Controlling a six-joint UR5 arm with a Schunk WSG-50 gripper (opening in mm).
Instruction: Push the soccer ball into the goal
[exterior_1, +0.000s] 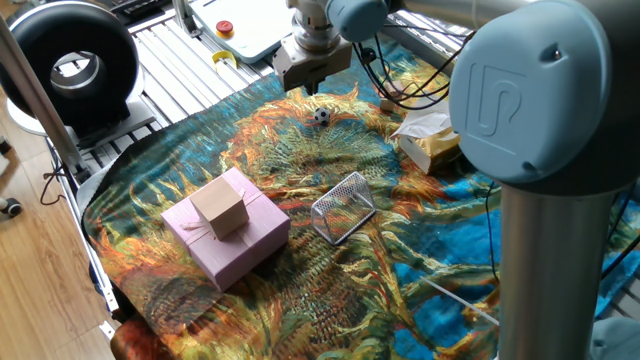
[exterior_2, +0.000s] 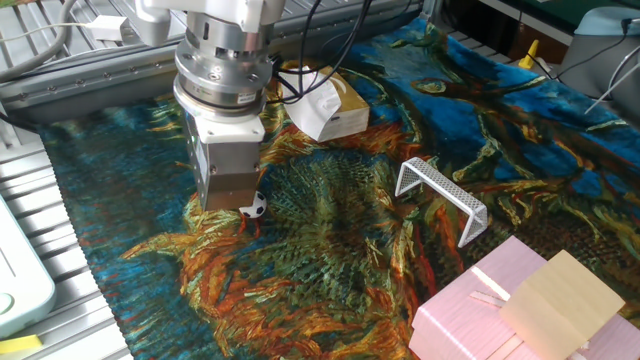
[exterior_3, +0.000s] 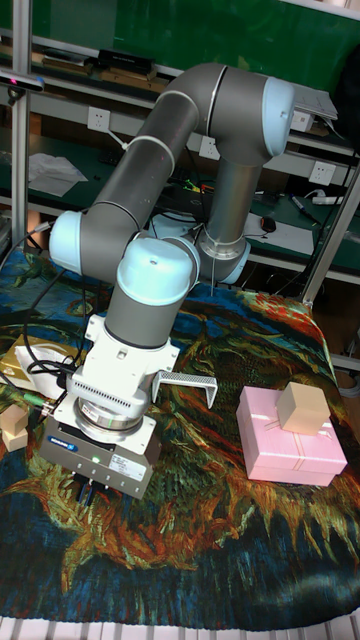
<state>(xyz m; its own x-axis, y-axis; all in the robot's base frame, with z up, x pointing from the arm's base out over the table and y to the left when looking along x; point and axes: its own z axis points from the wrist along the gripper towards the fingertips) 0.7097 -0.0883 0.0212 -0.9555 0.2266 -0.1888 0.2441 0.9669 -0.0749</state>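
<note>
The soccer ball (exterior_1: 321, 115), tiny and white with black patches, lies on the painted cloth near the far edge. In the other fixed view the gripper's body covers part of the ball (exterior_2: 259, 207). My gripper (exterior_1: 303, 88) hangs just behind the ball, low over the cloth, fingers together and holding nothing. Its box-shaped body (exterior_2: 229, 172) points down, and from the tall fixed view the gripper (exterior_3: 85, 490) hides the ball. The wire-mesh goal (exterior_1: 343, 207) stands mid-cloth, well apart from the ball; it also shows as goal (exterior_2: 441, 194) and goal (exterior_3: 188, 385).
A pink gift box (exterior_1: 226, 238) with a tan cube (exterior_1: 220, 207) on top sits left of the goal. A white and tan carton (exterior_2: 328, 104) and cables lie at the cloth's far side. Metal slats (exterior_1: 190, 70) border the cloth.
</note>
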